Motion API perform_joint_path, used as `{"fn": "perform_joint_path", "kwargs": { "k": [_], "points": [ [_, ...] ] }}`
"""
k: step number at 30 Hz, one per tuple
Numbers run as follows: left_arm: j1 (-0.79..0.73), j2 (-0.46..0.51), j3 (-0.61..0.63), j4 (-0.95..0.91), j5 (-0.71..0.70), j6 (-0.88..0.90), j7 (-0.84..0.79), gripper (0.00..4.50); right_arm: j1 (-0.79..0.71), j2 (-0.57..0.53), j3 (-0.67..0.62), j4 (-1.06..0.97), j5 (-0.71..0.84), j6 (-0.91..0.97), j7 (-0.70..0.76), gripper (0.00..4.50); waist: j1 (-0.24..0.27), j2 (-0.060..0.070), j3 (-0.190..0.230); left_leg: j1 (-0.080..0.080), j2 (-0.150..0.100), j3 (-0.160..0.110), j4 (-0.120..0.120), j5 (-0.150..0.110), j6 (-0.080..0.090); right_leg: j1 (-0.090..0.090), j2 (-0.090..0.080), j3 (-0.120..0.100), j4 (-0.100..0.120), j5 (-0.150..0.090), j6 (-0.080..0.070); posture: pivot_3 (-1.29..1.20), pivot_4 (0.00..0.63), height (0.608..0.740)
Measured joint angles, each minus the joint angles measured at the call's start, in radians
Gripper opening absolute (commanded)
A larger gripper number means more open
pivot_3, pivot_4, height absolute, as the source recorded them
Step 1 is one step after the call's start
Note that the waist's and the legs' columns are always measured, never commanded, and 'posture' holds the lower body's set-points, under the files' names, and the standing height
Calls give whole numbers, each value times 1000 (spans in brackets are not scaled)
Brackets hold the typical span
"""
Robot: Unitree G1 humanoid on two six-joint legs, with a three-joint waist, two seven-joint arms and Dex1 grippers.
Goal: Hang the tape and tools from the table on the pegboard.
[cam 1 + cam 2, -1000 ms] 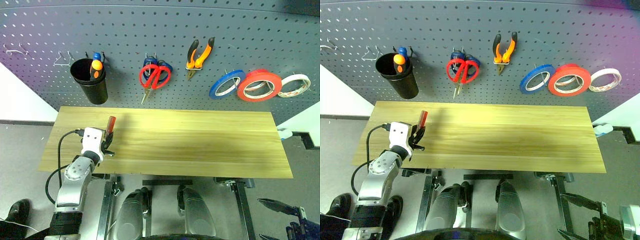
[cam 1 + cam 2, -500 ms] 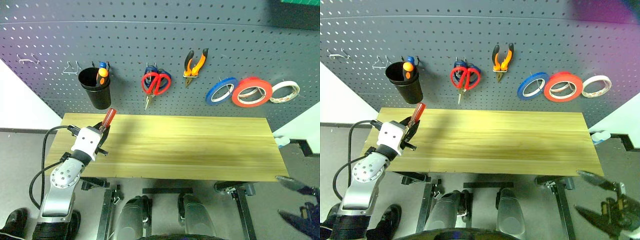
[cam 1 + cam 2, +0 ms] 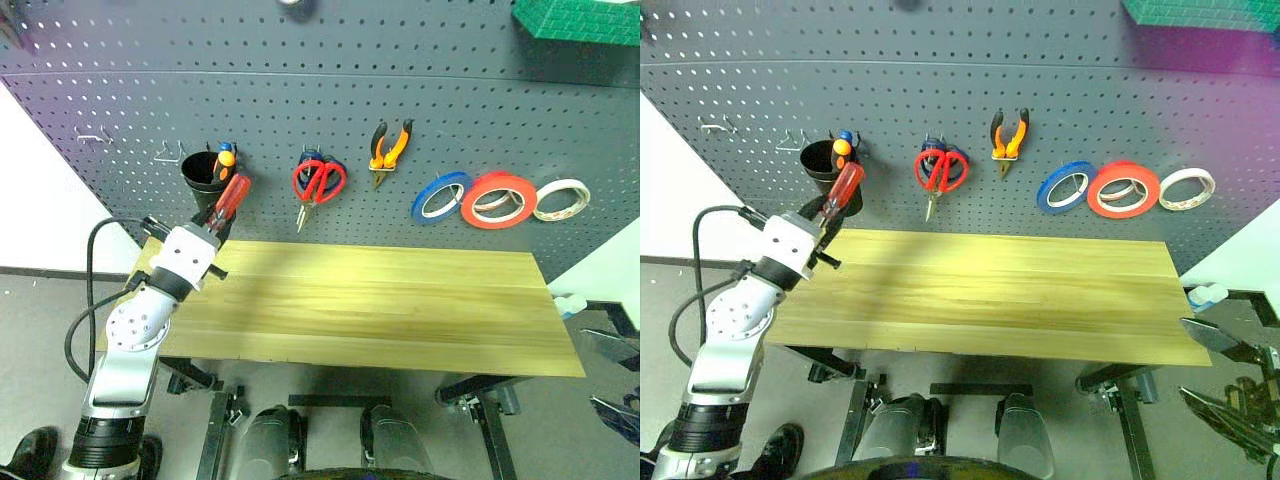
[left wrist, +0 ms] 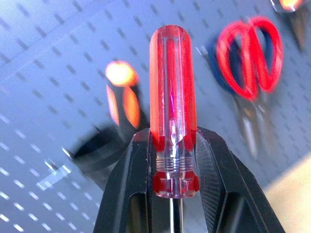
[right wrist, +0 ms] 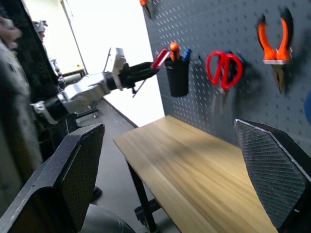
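The screwdriver (image 3: 229,199) is up off the bench (image 3: 400,310) — left pincer (image 4: 171,160) clamped on it, just beside the black cup (image 3: 200,172); right pincer (image 5: 170,170) spread wide.

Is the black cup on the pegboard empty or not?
Not empty. The black cup holds an orange-topped and a blue-topped tool, their handles rising above its rim; the left gripper grips the red screwdriver beside it.
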Motion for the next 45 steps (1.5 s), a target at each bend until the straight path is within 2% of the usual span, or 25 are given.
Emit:
{"fn": "perform_joint_path", "kwargs": {
  "k": [4,5,6,7,8,9,10,11,12,13,19,22,24,28,36,45],
  "points": [
    [-61,10,15,2,-1,14,0,839,20,15,0,-20,-3,-14,1,4500,-3,2,-16,7,1,0,0,0,0,8,1,0,-3,-1,2,-94,8,740],
    [-74,24,32,4,-2,19,2,839,-33,20,21,-6,-37,-20,-14,4500,-9,1,-21,10,2,1,-2,0,0,9,2,0,-4,0,2,-93,5,740],
    [-90,36,50,19,-2,24,3,839,-164,47,76,32,-89,-23,-54,4500,-24,-4,-24,10,7,1,-2,-1,-1,14,6,-3,-10,4,2,-93,5,740],
    [-104,39,63,33,-3,25,6,839,-348,97,168,89,-180,-25,-117,4500,-57,16,-32,-6,34,-6,-4,-1,-2,33,31,-14,-44,34,-8,-94,2,740],
    [-152,42,55,47,-2,26,3,839,-491,144,263,138,-258,-25,-180,4500,-61,13,-36,-18,42,-5,-6,-1,-2,30,32,-33,8,16,-24,-94,0,740],
    [-194,39,47,47,-3,21,2,839,-594,171,360,169,-334,-22,-229,4500,-50,9,-39,-18,30,-1,-9,0,-2,43,25,-35,70,-65,-28,-94,0,740],
    [-202,38,51,46,-5,18,2,839,-648,182,412,180,-377,-22,-252,4500,-37,3,-42,-15,8,3,-19,5,-6,62,17,-20,55,-133,-2,-94,0,740],
    [-203,42,51,52,-6,22,0,839,-669,190,429,192,-403,-23,-269,4500,-21,13,-45,-10,-6,-6,-32,24,-10,63,9,-17,57,-135,-5,-96,0,740],
    [-213,47,54,59,-8,21,0,839,-670,188,430,205,-417,-24,-278,4500,-5,14,-45,-1,-8,-3,-34,36,-15,68,3,-16,67,-143,-5,-98,0,740],
    [-223,52,65,68,-11,19,0,839,-666,188,429,222,-426,-24,-284,4500,7,13,-45,2,-8,-3,-31,33,-16,78,3,-16,69,-148,-5,-98,0,740],
    [-304,55,62,185,-19,-2,0,839,-666,189,423,230,-448,-38,-288,4500,-1,7,-47,2,-9,-2,-30,28,-10,80,5,-18,66,-145,-1,-116,0,740],
    [-334,55,60,209,-26,-8,-1,839,-662,189,411,229,-451,-42,-289,4500,-9,7,-47,3,-7,-1,-19,26,-6,85,6,-19,68,-143,3,-120,0,740],
    [-349,55,60,211,-31,-11,-1,839,-655,189,407,229,-451,-42,-288,4500,-17,6,-47,10,-6,-1,-16,21,1,93,7,-18,68,-140,5,-126,0,740],
    [-380,56,60,229,-33,-28,0,839,-652,189,406,229,-452,-45,-288,4500,-32,5,-48,21,-5,0,-15,19,-2,99,4,-16,66,-136,5,-128,0,740],
    [-415,56,59,293,-33,-55,-1,839,-647,189,403,229,-453,-49,-286,4500,-34,5,-48,15,-5,1,-16,22,0,95,4,-13,67,-136,6,-134,0,740],
    [-425,56,56,330,-32,-83,-1,839,-646,189,398,229,-453,-65,-286,4500,-35,5,-48,15,-5,2,-15,19,0,96,4,-13,67,-136,6,-144,0,740]
  ]
}}
